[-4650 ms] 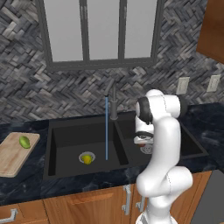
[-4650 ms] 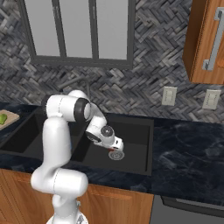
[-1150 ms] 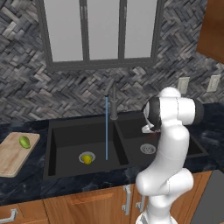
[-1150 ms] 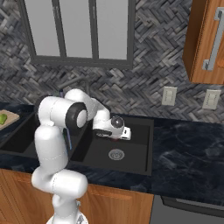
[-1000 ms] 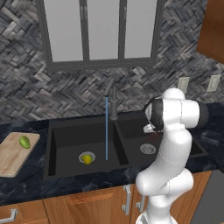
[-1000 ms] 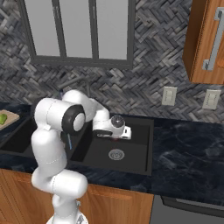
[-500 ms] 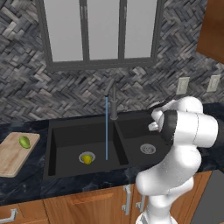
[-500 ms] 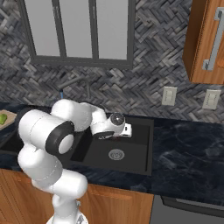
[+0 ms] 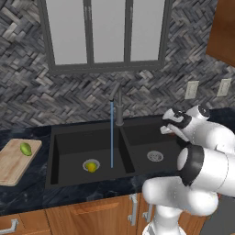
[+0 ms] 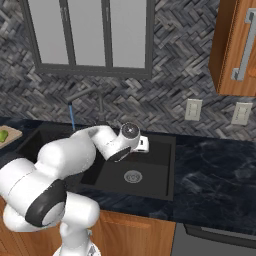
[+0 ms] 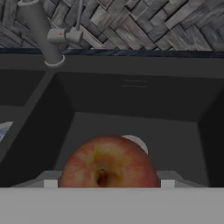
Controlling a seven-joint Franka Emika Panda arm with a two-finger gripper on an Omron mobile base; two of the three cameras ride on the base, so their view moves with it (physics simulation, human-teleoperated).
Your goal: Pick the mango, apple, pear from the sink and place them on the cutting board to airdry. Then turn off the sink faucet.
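Black sink [image 9: 137, 133] in dark tabletop, faucet [image 9: 117, 103] running | hand [image 10: 145, 144] at frame centre, clenched on apple [image 11: 108, 164] | next: carried to cutting board [image 9: 11, 163], far left

Matte black sink [image 9: 133, 158], pale grained wood cutting board [image 9: 11, 163], smooth glossy apple [image 11: 108, 164].

A grey herringbone stone wall [image 9: 27, 87] rose behind the dark marbled worktop [image 10: 215, 175]. A three-pane window [image 9: 108, 32] sat above, with two white outlets [image 10: 217, 111], a wooden upper cabinet [image 10: 235, 45] and wooden base cabinets [image 9: 78, 213].
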